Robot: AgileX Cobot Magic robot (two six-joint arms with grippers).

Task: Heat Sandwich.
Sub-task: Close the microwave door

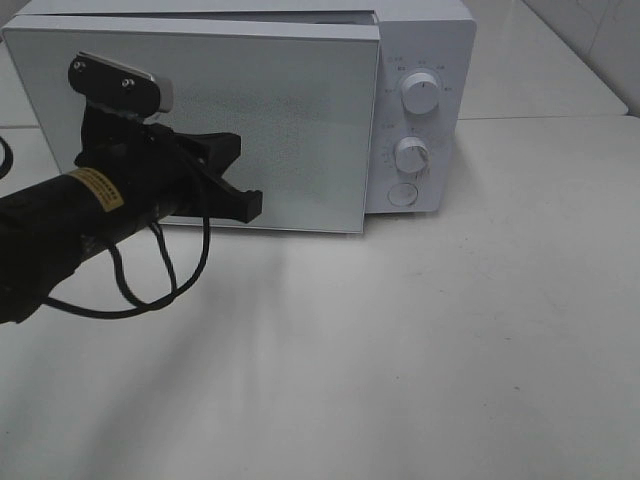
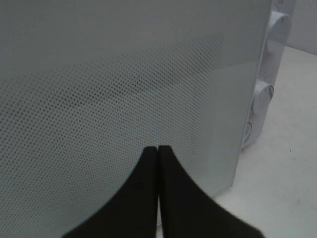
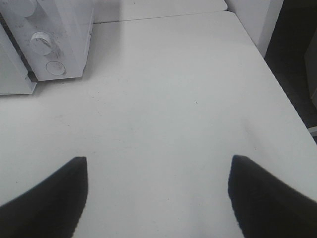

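Observation:
The white microwave (image 1: 425,40) stands at the back of the table. Its dotted glass door (image 1: 300,120) sits slightly ajar, its right edge a little proud of the body. My left gripper (image 1: 245,205) is shut with nothing in it, and its tips rest at or just in front of the lower middle of the door. In the left wrist view the shut left gripper (image 2: 157,148) points straight at the door (image 2: 124,89). My right gripper (image 3: 158,161) hangs open over bare table, holding nothing. It does not appear in the exterior high view. The sandwich is out of view.
Two knobs (image 1: 420,95) (image 1: 412,157) and a round button (image 1: 402,193) sit on the microwave's right panel. The white table (image 1: 450,350) stretches in front. A black cable (image 1: 160,290) loops under the left arm. The table's right edge (image 3: 277,79) drops off to dark floor.

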